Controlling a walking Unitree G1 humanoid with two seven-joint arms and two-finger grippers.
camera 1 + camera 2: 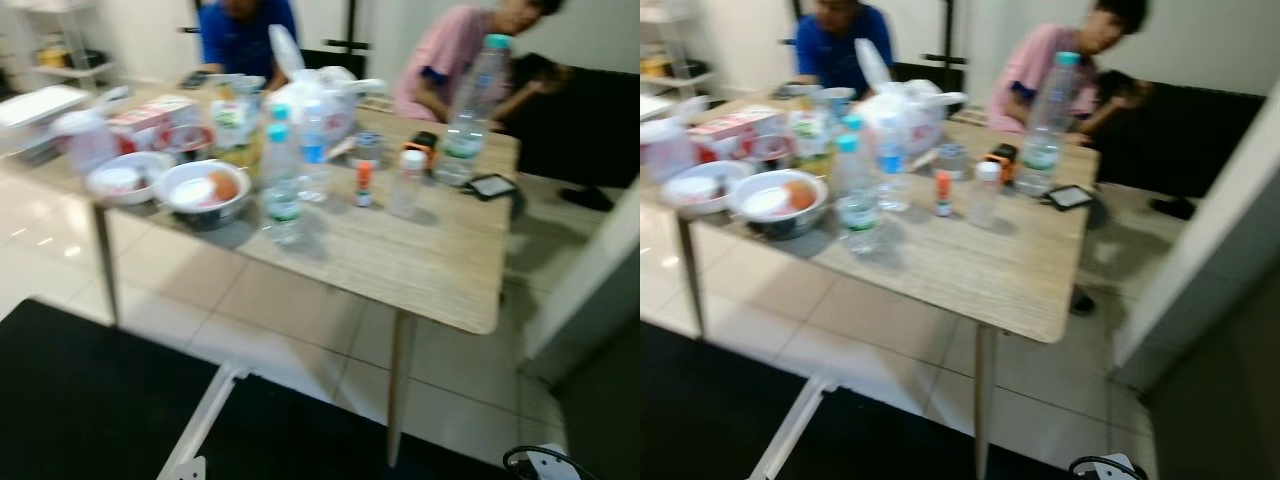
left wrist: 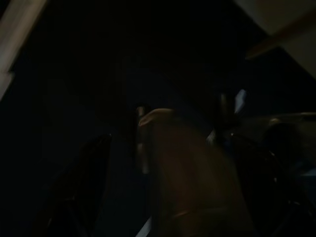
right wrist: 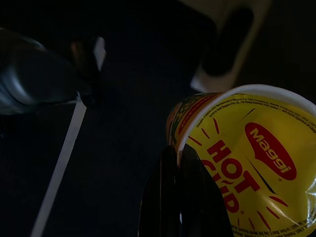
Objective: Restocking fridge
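1. While the head camera looks down at a wooden table (image 1: 430, 270), both eye views are blurred.
2. Right gripper (image 3: 197, 197): in the right wrist view a black finger (image 3: 168, 202) lies against the rim of a yellow Maggi Hot Cup noodle cup (image 3: 247, 163). The cup sits tilted in the grip, its printed lid facing the camera. The second finger is in view beside the first, so the gripper reads as pinching the cup at its rim.
3. Left gripper: the left wrist view is very dark. Dim dark shapes can be made out, but the state of the fingers cannot be determined.
4. Table contents, robot's left side: a white bowl (image 1: 205, 190) holding something orange, with a smaller white dish (image 1: 125, 178) just beside it. Behind them stand red-and-white cartons (image 1: 150, 118).
5. Table contents, centre: two small clear water bottles with blue caps (image 1: 282, 180) stand upright, close together. A white plastic bag (image 1: 320, 100) lies behind them. A small orange-capped tube (image 1: 364, 185) and a small white-capped bottle (image 1: 408, 180) stand nearby.
6. Table contents, far right: a tall clear bottle (image 1: 470, 105) stands upright near the far edge, with a dark flat device (image 1: 490, 186) just beside it.
7. Two persons sit behind the table, one in a blue top (image 1: 245, 35), one in a pink top (image 1: 450, 55).
8. Floor: pale tiles (image 1: 300, 310) under the table; a black surface (image 1: 90, 400) lies nearest the robot.
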